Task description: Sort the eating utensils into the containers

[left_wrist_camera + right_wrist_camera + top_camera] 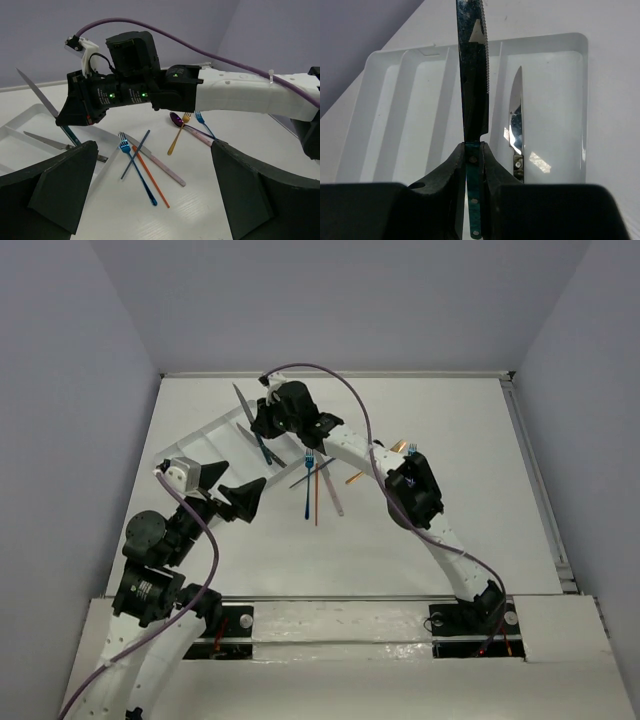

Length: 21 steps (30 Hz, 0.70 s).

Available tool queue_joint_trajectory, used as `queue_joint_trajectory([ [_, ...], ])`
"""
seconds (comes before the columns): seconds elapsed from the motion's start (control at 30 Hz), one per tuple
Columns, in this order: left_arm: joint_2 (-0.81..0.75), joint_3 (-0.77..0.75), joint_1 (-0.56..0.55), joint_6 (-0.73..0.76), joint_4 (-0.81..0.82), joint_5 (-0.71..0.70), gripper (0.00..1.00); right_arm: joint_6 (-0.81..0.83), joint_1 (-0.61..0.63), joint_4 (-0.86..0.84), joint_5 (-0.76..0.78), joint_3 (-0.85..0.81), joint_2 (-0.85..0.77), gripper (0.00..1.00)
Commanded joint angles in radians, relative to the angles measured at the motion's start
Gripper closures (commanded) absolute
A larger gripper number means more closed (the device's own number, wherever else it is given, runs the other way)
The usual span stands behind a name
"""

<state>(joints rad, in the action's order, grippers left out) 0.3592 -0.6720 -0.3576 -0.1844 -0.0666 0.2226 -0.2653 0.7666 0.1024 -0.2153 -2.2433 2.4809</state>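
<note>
Knife (472,75), handle half hidden in right claw (472,150) clamped on it, above tray (545,38); left claw (155,150) apart.

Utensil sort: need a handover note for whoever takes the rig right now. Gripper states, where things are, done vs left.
Right gripper: jaws shut on the handle of the teal-handled knife, which is held blade-out over the white tray and not yet released.
Left gripper: open, empty, facing the loose pile.
Done: one silver knife lies in a tray compartment.
Left: place the held knife, then clear the table: blue fork, orange utensil, gold fork, purple spoon, second blue fork, and a couple more crossed in the pile.
</note>
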Motion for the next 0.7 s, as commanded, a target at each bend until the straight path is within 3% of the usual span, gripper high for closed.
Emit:
queue_joint_trajectory([
  [0.0, 0.02, -0.029, 0.006, 0.002, 0.06, 0.023, 0.01, 0.037, -0.01, 0.049, 0.071, -0.162, 0.073, 1.0],
  [0.3, 0.034, -0.031, 0.006, 0.002, 0.06, 0.031, 0.01, 0.064, -0.01, 0.037, 0.102, -0.059, 0.053, 0.99],
  [0.5, 0.03, -0.029, 0.025, 0.0, 0.059, 0.032, 0.01, 0.072, -0.001, 0.052, 0.083, -0.055, 0.038, 0.7],
  [0.53, 0.03, -0.029, 0.025, 0.0, 0.06, 0.032, 0.01, 0.074, -0.001, 0.051, 0.083, -0.05, 0.032, 0.61],
  [0.67, 0.026, -0.028, 0.025, -0.001, 0.06, 0.034, 0.01, 0.074, -0.001, 0.046, 0.09, -0.012, -0.013, 0.54],
])
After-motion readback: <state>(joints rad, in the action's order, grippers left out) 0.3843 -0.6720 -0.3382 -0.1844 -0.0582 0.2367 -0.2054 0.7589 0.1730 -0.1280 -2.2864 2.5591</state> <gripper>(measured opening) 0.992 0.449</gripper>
